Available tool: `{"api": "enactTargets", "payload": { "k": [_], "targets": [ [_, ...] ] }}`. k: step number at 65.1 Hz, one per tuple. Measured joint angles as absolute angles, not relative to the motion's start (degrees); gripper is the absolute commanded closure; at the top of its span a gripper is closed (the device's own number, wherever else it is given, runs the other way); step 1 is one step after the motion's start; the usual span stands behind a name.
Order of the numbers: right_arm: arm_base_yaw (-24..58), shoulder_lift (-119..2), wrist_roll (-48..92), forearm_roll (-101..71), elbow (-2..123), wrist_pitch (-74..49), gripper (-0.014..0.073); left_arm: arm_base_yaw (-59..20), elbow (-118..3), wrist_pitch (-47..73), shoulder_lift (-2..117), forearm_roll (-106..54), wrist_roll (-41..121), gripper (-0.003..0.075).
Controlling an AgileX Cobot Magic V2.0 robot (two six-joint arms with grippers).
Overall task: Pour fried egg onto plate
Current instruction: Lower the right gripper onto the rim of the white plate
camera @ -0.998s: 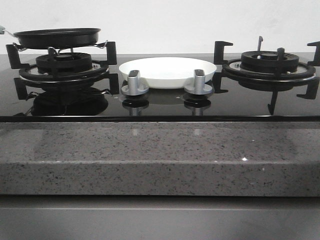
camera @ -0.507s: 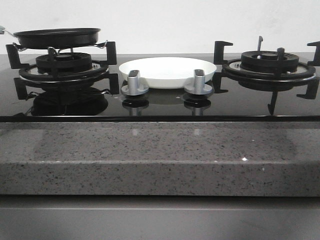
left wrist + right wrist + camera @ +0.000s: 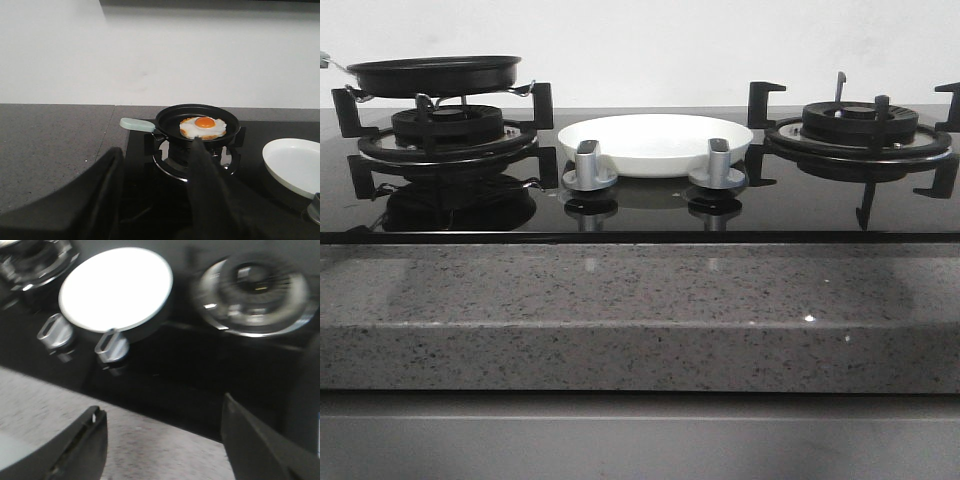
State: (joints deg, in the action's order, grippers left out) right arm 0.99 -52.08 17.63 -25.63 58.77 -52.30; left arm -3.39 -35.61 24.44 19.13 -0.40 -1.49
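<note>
I see both claws partly open and empty: left claw [image 3: 155, 195] faces the fried egg [image 3: 203, 127] in the pan [image 3: 197, 122] on the left burner; right claw [image 3: 162, 440] hovers above the worktop's front edge, plate [image 3: 655, 143] mid-hob.

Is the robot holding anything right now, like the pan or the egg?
No. Both the left gripper and the right gripper are open and empty. The egg sits in the pan.

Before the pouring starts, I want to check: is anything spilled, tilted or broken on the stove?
Nothing stands out. The fried egg with orange yolk lies flat inside the black frying pan on the left burner, and the round white plate sits empty and level between the burners.
</note>
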Motion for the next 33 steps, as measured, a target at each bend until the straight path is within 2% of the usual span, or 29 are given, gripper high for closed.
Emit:
{"api": "enactTargets", "payload": {
  "k": [9,23,33],
  "targets": [
    [4.9,-60.3,18.4,-26.1,63.4,-54.2,0.0093,-3.4,-35.6,24.4,19.1,-0.4,-1.5,0.0476],
    [8.9,-72.9,18.4,-26.2,71.2,-54.8,0.0228,-3.4,-35.6,24.4,19.1,-0.4,-1.5,0.0514],
    [9.0,-82.1,18.2,-26.2,77.9,-56.3,0.0235,-3.4,-35.6,24.4,19.1,-0.4,-1.5,0.0543]
  ]
}}
